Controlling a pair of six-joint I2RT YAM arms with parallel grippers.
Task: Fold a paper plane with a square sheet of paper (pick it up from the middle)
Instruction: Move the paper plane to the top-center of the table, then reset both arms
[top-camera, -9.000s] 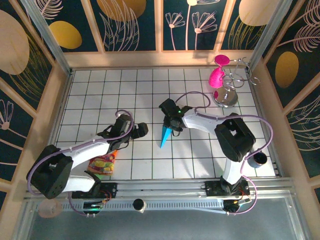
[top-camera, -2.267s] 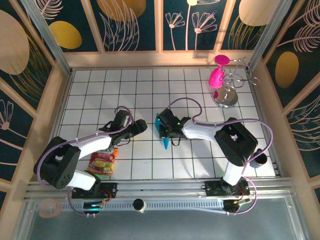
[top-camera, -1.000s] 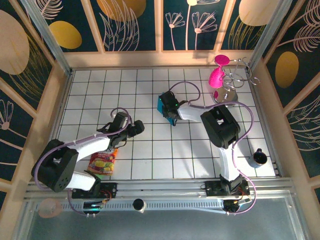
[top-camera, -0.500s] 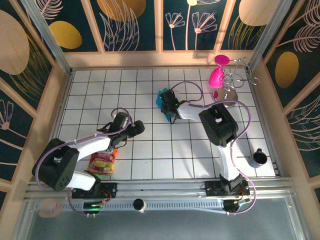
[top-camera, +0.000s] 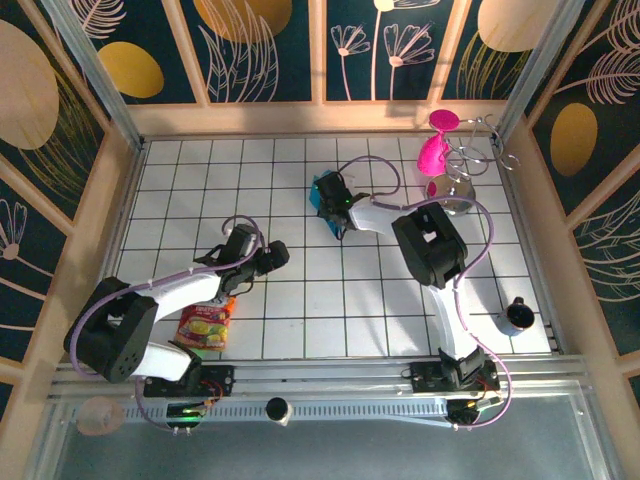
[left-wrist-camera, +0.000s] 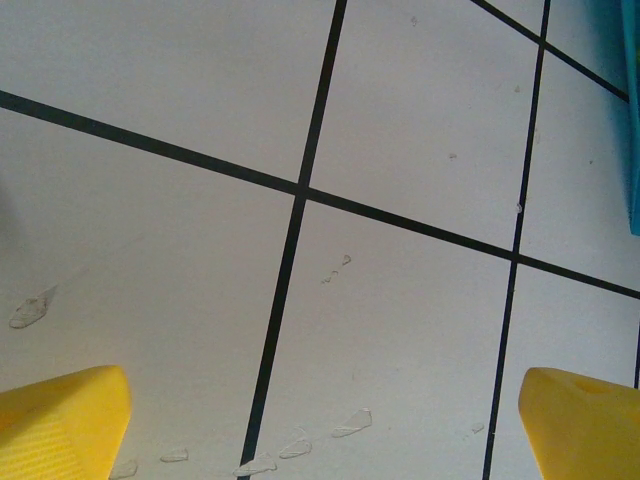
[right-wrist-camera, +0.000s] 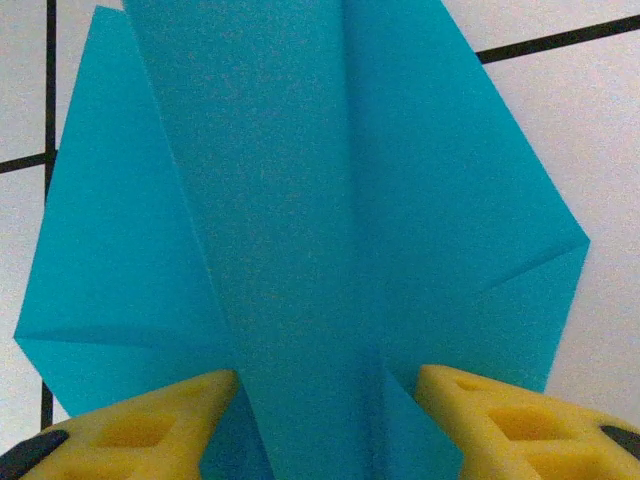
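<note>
No text, brand, number or sign legible, red-and-yellow snack packet near the front left corner of the table carries coloured printing, too small and blurred to read

L hand wide open, R hand jaws parted

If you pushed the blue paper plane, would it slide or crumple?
It probably slides easily: a thin paper plane on a smooth tiled table. The creased middle is likely fairly stiff, but its flat wings would probably bend if squeezed.
</note>
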